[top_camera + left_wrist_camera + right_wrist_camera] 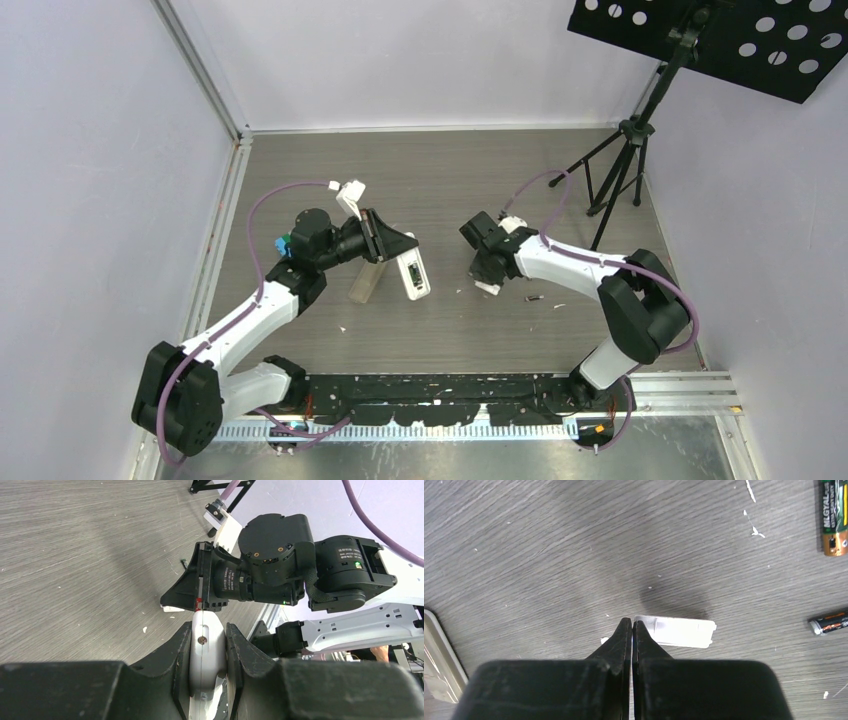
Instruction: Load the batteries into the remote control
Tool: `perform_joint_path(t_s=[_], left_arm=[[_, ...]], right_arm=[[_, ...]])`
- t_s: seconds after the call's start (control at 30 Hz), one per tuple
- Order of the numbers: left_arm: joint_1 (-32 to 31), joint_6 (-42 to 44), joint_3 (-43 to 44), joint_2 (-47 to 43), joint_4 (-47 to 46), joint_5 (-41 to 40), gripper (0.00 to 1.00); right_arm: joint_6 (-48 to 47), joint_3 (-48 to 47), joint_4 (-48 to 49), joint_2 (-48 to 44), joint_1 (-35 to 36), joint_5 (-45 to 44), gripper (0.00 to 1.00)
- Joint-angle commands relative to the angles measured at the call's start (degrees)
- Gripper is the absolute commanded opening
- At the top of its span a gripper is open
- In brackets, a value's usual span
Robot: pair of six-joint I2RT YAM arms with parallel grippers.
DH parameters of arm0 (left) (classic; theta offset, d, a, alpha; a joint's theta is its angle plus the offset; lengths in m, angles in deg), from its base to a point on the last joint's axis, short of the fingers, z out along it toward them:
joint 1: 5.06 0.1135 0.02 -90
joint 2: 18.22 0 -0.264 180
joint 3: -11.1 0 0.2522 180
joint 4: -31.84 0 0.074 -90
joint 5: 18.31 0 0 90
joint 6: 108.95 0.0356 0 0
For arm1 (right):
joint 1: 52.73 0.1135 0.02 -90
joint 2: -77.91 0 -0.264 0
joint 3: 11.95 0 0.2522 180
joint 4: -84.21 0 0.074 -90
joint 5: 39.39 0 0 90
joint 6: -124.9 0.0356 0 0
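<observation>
White remote (413, 275) is clamped in the left gripper (208, 632), held off the table (450, 180). Right gripper (632, 625) is pinched closed beside a white cover (679, 631). Two batteries (835, 517) lie nearby.

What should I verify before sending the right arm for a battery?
1. Remote control secured: ok, the left gripper clamps it on both sides.
2. Right gripper ready to grasp: not ok, it is shut with nothing seen between its fingers, tips at the edge of a white plate lying flat on the table.
3. Batteries free to pick: ok, the green-labelled battery and the black battery lie loose and apart, with bare table around each.
4. Battery recess turned toward the right arm: cannot tell.
</observation>
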Motion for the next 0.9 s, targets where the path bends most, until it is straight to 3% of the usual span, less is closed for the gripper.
perform_joint_path(t_s=[0.0, 0.3, 0.4, 0.5, 0.87], left_arm=[[-0.1, 1.2, 1.0, -1.8, -0.6, -1.1, 0.00], [-0.1, 0.1, 1.1, -1.7, -1.0, -2.4, 0.00], [-0.1, 0.2, 1.1, -2.1, -0.8, -3.1, 0.00], [-0.1, 0.4, 1.1, -2.6, -0.3, -3.7, 0.00], [-0.1, 0.6, 0.2, -3.2, 0.2, -4.4, 0.00]], right_arm=[[-6.2, -2.5, -2.7, 0.3, -0.1, 0.0, 0.00], [-5.2, -1.7, -3.2, 2.6, -0.1, 2.0, 0.00], [-5.0, -1.7, -2.6, 3.6, -0.1, 2.8, 0.15], [-5.0, -2.1, -2.8, 4.3, -0.1, 3.0, 0.24], [-4.6, -3.2, -5.8, 3.7, -0.1, 2.9, 0.19]])
